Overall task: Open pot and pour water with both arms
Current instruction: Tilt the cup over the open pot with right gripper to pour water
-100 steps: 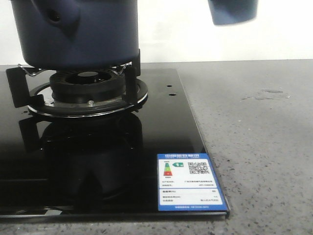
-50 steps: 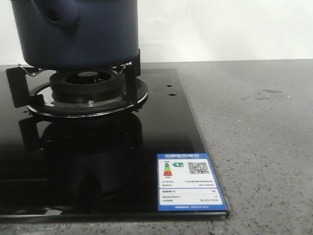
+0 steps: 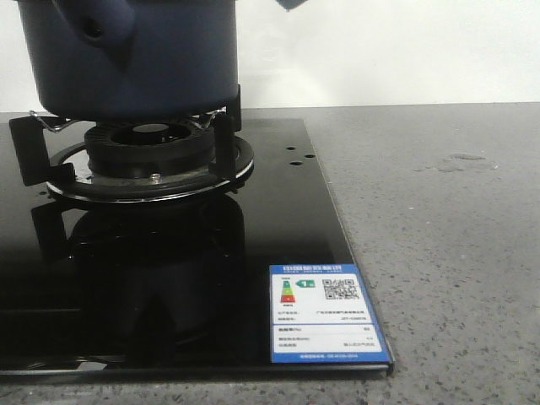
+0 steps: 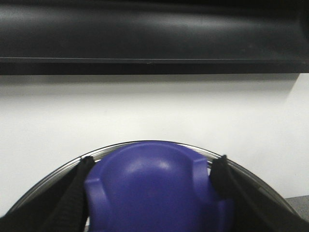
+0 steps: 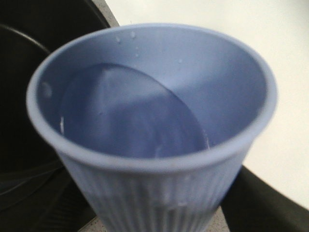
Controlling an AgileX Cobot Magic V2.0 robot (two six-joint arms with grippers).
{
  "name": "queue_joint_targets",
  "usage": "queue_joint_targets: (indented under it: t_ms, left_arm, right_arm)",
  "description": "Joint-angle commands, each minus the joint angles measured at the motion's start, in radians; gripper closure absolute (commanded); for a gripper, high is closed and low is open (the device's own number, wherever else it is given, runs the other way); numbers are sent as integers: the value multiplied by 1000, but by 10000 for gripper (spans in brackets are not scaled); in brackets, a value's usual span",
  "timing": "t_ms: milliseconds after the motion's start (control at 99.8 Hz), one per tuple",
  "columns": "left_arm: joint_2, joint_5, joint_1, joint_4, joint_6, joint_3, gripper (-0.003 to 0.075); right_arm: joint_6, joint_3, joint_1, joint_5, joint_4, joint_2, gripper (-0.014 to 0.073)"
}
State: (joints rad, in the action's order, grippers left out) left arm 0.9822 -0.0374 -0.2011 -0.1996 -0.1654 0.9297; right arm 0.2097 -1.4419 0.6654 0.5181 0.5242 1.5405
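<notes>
The dark navy pot (image 3: 135,55) sits on the gas burner (image 3: 148,152) at the far left, its top cut off by the frame. My left gripper (image 4: 153,166) is shut on the blue knob (image 4: 154,198) of the pot's lid, whose metal rim (image 4: 120,147) shows behind the knob. The right gripper (image 5: 159,210) is shut on a light blue ribbed cup (image 5: 159,193) holding water (image 5: 125,116). The cup is tilted beside the pot's dark opening (image 5: 24,101). Only a corner of the cup (image 3: 291,4) shows in the front view, just right of the pot.
The burner stands on a black glass cooktop (image 3: 278,219) with a blue energy label (image 3: 325,312) at its front right corner. Grey speckled counter (image 3: 447,253) extends to the right. A white wall (image 4: 154,111) and a dark hood (image 4: 154,34) lie behind the lifted lid.
The cup was at the top right of the front view a second ago, then out of frame. Now its corner shows further left, beside the pot. The pot has not moved.
</notes>
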Motion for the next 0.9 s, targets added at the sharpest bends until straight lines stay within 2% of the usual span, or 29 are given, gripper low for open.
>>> queue_joint_targets:
  t_ms: [0, 200, 892]
  left_arm:
    - [-22, -108, 3, -3, 4, 33, 347]
    - [-22, -108, 3, -3, 4, 33, 347]
    - [-22, -108, 3, -3, 4, 33, 347]
  right_arm:
    - [2, -68, 14, -49, 73, -26, 280]
    - [2, -99, 38, -4, 195, 12, 280]
    - [2, -101, 43, -42, 528, 14, 280]
